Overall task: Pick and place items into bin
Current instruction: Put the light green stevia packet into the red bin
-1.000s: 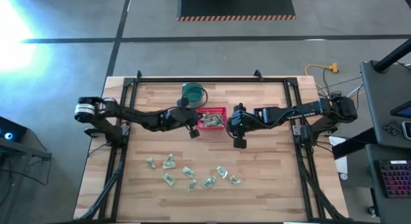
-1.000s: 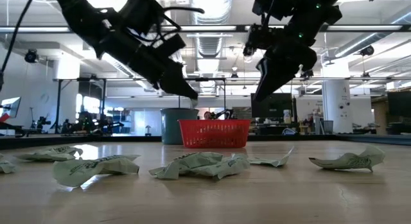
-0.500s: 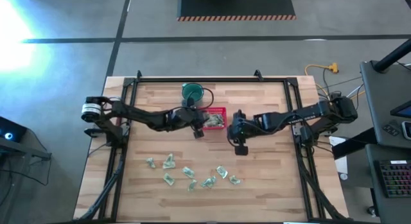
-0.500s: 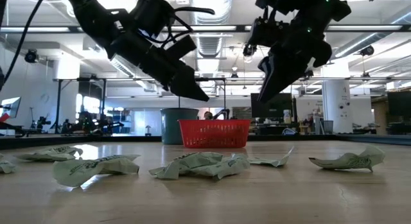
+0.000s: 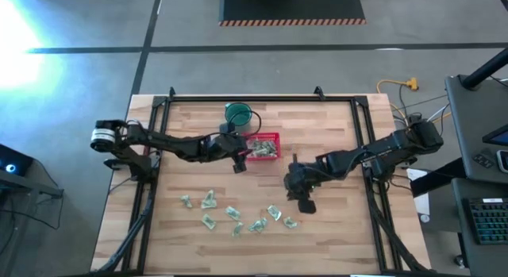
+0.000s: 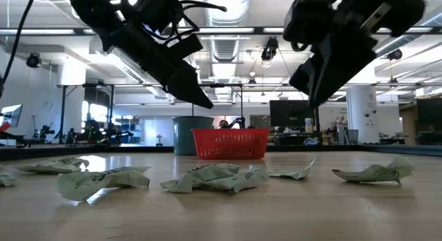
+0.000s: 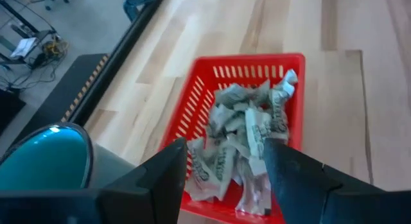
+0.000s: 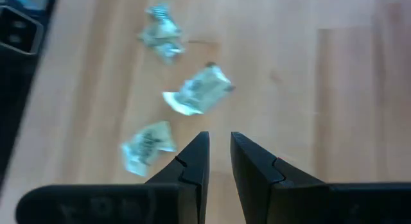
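Note:
The red mesh bin (image 5: 270, 136) stands mid-table with several pale green-and-white wrapped items (image 7: 244, 140) lying in it. My left gripper (image 7: 225, 179) hovers open above the bin's left side (image 5: 238, 162), with nothing between its fingers. More items (image 5: 236, 213) lie loose on the wood near the front edge. My right gripper (image 5: 304, 199) hangs over the table to the right of them. Its fingers stand a narrow gap apart (image 8: 219, 153) and are empty. An item (image 8: 199, 89) lies just ahead of them.
A round dark green cup (image 5: 237, 113) stands just behind the bin's far left corner. Black frame rails (image 5: 159, 190) run along the table's left, right and far sides. Bare wood lies right of the bin and along the far right.
My left gripper has opened above the bin, after nudging toward it and back. My right gripper has left the bin's right side. It has gone toward the near edge and a little right, and has stayed at about the same height on its way toward the loose items.

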`<state>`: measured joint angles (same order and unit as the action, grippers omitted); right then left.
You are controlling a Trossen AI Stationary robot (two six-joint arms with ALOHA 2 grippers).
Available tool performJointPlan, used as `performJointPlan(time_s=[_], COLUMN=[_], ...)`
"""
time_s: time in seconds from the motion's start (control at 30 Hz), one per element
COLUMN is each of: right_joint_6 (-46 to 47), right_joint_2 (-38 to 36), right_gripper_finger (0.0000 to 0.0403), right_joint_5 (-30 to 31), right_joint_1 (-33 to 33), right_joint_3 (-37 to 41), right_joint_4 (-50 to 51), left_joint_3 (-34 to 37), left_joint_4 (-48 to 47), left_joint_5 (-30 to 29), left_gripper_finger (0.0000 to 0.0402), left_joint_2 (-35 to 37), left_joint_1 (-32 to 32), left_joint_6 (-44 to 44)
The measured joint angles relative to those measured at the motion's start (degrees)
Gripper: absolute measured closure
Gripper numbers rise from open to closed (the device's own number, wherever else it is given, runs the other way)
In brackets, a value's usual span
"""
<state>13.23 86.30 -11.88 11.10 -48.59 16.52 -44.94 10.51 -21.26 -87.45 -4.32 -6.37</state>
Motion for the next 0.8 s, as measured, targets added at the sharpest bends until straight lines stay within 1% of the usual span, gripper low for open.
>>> performJointPlan(time_s=[0.13,0.3,0.37,0.47,0.53,0.63,0.8], right_joint_6=[3.68,4.42,4.36,4.4,4.39,5.34,7.49], right_joint_2=[0.01,0.22,0.6,1.97,3.21,5.09,8.06], right_gripper_finger=[0.0346,0.0346,0.0346,0.0346,0.0344,0.033,0.0292], right_joint_5=[-0.18,0.82,4.13,10.83,13.48,13.9,13.73], right_joint_1=[4.5,11.09,13.55,16.68,18.09,19.09,19.23], right_joint_3=[0.92,1.7,1.74,1.58,1.57,1.57,1.57], right_joint_4=[-4.33,-12.02,-13.74,-14.08,-14.1,-14.14,-13.98], left_joint_3=[0.0,0.0,0.02,0.02,0.02,0.02,0.03], left_joint_4=[-0.03,-0.45,-0.47,-0.44,-0.43,-0.47,-0.49], left_joint_5=[-0.06,-0.04,-0.04,-0.03,-0.03,-0.04,0.01], left_gripper_finger=[0.0211,0.0211,0.0211,0.0211,0.0211,0.0211,0.0211], left_joint_2=[0.25,0.25,0.25,0.25,0.25,0.25,0.25], left_joint_1=[-0.08,-0.06,-0.06,-0.06,-0.06,0.17,0.76], left_joint_6=[0.0,0.0,0.0,0.02,0.04,0.64,1.63])
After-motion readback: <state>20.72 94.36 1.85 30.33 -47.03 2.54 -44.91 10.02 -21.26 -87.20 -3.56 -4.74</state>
